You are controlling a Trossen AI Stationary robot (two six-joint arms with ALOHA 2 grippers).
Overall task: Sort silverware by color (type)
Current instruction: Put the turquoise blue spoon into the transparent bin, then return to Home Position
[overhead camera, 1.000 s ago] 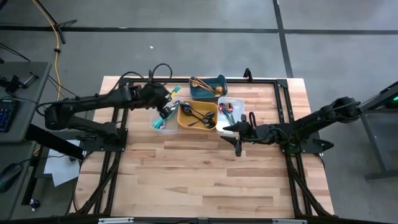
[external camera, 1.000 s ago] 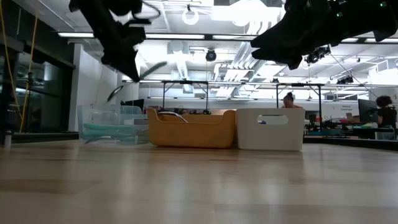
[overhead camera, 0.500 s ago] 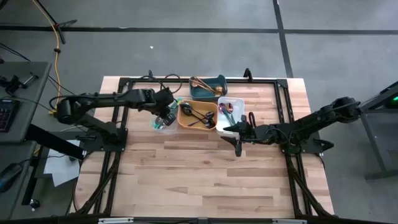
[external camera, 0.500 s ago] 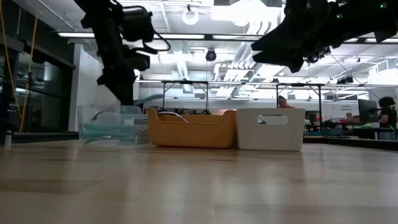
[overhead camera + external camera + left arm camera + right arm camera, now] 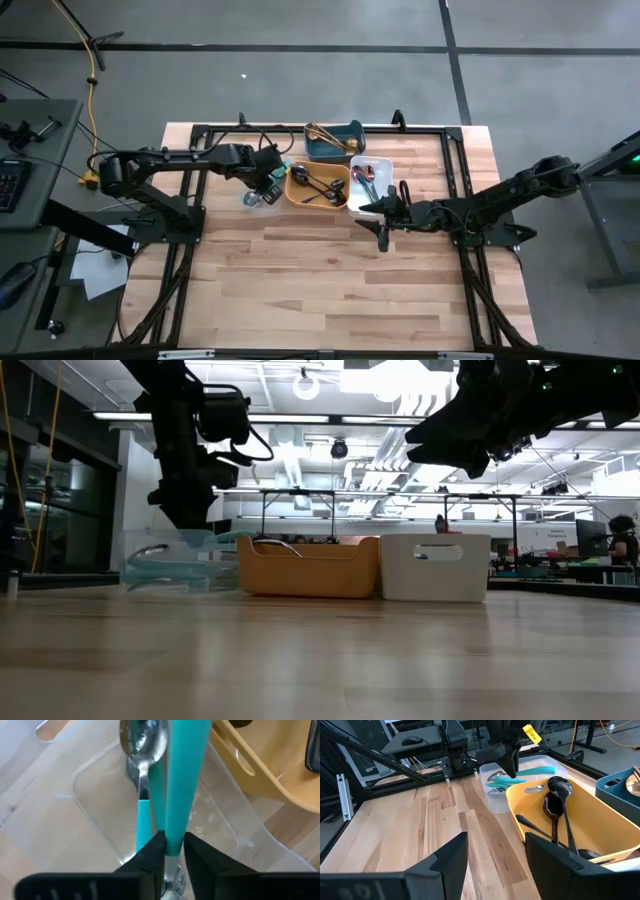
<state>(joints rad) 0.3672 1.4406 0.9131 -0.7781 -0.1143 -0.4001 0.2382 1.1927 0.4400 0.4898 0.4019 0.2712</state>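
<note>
Left wrist view: I see my left gripper point(image 5: 173, 857) narrowly parted around a teal spoon point(image 5: 182, 780) over the clear tray point(image 5: 95, 815).

high: you look straight down on the table point(image 5: 330, 280) | low: level across its top; trays far | wrists: close, forward; both share the clear tray point(image 5: 100, 805)

Teal-handled silver spoons point(image 5: 150, 780) in a clear tray point(image 5: 95, 795), black spoons point(image 5: 559, 805) in a mustard-yellow tray point(image 5: 600, 825).
</note>
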